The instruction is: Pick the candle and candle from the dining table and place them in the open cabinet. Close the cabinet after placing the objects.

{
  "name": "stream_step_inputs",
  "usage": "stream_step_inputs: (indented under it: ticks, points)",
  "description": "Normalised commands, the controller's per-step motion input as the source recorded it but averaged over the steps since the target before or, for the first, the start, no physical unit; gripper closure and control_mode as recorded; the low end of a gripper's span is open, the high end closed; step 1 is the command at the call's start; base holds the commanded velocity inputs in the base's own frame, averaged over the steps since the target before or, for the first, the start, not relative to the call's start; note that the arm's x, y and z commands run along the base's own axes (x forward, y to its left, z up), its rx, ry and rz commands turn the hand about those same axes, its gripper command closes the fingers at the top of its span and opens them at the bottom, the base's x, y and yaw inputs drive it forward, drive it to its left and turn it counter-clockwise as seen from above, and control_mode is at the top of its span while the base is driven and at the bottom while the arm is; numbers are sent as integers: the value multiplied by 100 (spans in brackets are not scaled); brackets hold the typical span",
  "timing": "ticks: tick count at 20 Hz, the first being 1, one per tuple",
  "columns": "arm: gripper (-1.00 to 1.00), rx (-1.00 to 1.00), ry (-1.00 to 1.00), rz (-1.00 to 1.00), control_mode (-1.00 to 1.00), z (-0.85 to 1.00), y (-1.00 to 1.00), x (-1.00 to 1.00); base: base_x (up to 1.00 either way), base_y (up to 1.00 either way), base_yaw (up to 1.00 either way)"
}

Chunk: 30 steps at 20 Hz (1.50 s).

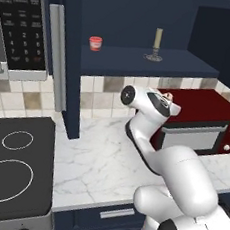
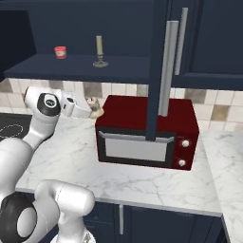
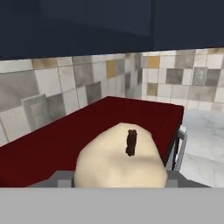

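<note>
Holding the short cream candle [image 3: 119, 158], the gripper [image 2: 91, 108] is raised above the bench [image 1: 101, 166], level with the top of the red microwave [image 2: 147, 130] and just beside its left end as the right base view gives it. The hand view looks straight onto the lumpy cream body with its dark wick upright, the red microwave top and the tiled wall [image 3: 65, 83] lying beyond it. The jaws stand partly apart with the candle between them; the fingertips themselves are hidden by the wax, so contact on each side cannot be confirmed, though the candle is clear of any surface. In the left base view a little of the cream candle [image 1: 167, 96] shows past the white hand, in front of the microwave [image 1: 196, 125].

The taper candle [image 1: 156, 43] stands upright on its round metallic base on the lower shelf [image 1: 142, 62] of the open navy cabinet [image 2: 123, 28], towards the middle. A small red cup with a pale band [image 1: 95, 43] stands on the same shelf, well apart from the taper, nearer the microwave oven panel [image 1: 21, 24] at the far left of the left base view. One cabinet door [image 2: 159, 71] stands open, seen edge-on with its long silver handle [image 2: 167, 66], reaching down in front of the red microwave. The black stovetop [image 1: 13, 169] with white rings sits left of the marble bench.
</note>
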Motion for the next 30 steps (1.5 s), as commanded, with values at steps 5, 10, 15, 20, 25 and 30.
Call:
stream_step_inputs:
  ticks: [5,10,15,20,25,30]
  points:
    - [100,0,0,11,-100,47,0,-10,0,0,0]
    - [100,-4,0,17,-100,46,15,-8,0,0,0]
    - [100,-2,5,25,-100,45,27,0,0,0,0]
    - [100,-3,6,27,-100,49,32,0,0,0,0]
    - [100,-2,6,26,-100,45,29,0,0,0,0]
    - [100,0,6,25,-100,34,26,13,0,0,0]
